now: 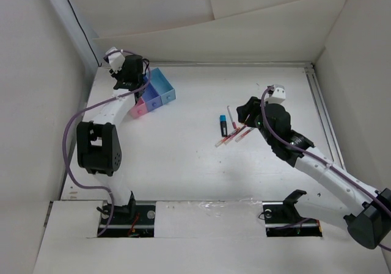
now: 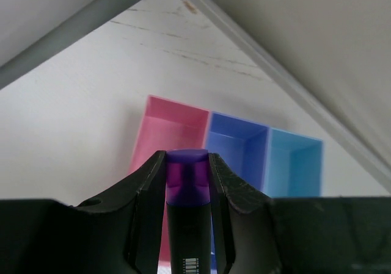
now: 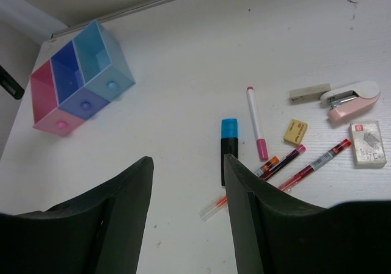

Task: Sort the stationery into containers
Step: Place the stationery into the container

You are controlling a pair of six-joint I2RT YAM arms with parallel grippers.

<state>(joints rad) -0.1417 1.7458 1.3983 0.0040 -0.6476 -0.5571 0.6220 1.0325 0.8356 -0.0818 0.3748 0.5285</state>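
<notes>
The left end effector (image 2: 187, 159) is clenched on a purple marker (image 2: 187, 185), held over the containers (image 2: 174, 112) at the bench's (image 1: 195, 170) ten o'clock corner. The right end effector (image 3: 188, 164) hangs released and empty, with pens (image 3: 316, 165) lying at its eight o'clock.

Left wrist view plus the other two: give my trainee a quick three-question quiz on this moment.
1. True or false: the left gripper is shut on a purple marker.
2. Which colour is the middle one of the containers? A pink, B purple-blue, C light blue.
3. What does the right gripper hold?
Key: 1 true. 2 B, the purple-blue box. 3 nothing; its jaws stand open above the table.
</notes>
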